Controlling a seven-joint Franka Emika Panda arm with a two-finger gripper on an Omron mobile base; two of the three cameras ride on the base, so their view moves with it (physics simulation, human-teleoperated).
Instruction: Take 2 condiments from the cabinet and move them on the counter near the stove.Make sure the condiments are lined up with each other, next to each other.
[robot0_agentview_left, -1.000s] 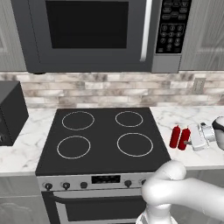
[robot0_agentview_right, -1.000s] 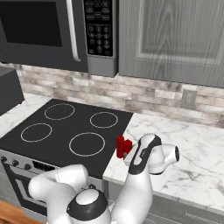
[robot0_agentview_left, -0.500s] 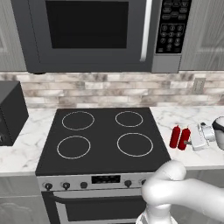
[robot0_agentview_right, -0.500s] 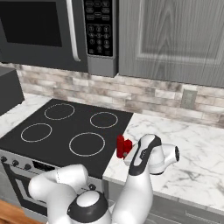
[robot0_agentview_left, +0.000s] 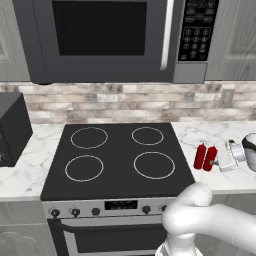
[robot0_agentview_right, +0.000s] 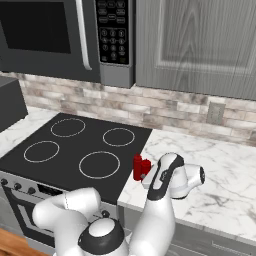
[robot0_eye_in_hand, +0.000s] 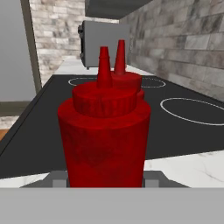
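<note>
Two red condiments stand upright side by side on the white marble counter (robot0_agentview_left: 222, 135), just right of the black stove (robot0_agentview_left: 117, 155). My gripper (robot0_agentview_left: 218, 161) reaches in from the right and is shut on the right-hand condiment (robot0_agentview_left: 210, 159); the left-hand condiment (robot0_agentview_left: 200, 156) stands free against it. In the hand view the held condiment (robot0_eye_in_hand: 105, 135) sits between my fingertips (robot0_eye_in_hand: 59, 178), and the other one's cap (robot0_eye_in_hand: 127, 78) pokes up close behind it. From the right base view both condiments (robot0_agentview_right: 138, 166) show just left of my hand. The grey cabinet (robot0_agentview_right: 200, 45) hangs above, its door closed.
A microwave (robot0_agentview_left: 100, 40) hangs over the stove. A dark boxy appliance (robot0_agentview_left: 12, 127) sits on the counter left of the stove. The brick backsplash (robot0_agentview_right: 175, 112) carries a wall outlet (robot0_agentview_right: 216, 113). Bare marble (robot0_agentview_right: 225, 170) stretches to the right of my hand.
</note>
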